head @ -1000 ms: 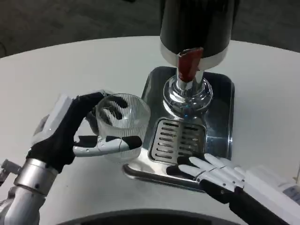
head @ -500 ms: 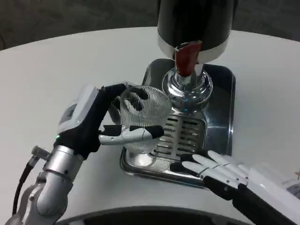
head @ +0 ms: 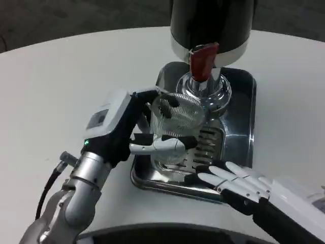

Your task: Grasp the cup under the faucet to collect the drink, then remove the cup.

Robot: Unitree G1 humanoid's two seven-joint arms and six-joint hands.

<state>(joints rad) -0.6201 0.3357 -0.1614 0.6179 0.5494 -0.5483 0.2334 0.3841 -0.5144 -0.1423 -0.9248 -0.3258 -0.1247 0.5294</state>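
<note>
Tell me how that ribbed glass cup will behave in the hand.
The ribbed glass cup looks rigid and probably fragile against the metal drip tray. It appears empty, so likely light. The ribs may help the left hand grip it, though glass can slip.

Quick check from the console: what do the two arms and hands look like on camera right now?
Left hand: white back plate with a small grey panel and green light, black palm, white-and-black fingers, silver forearm with a black cable. Right hand: white fingers over black, white back.
</note>
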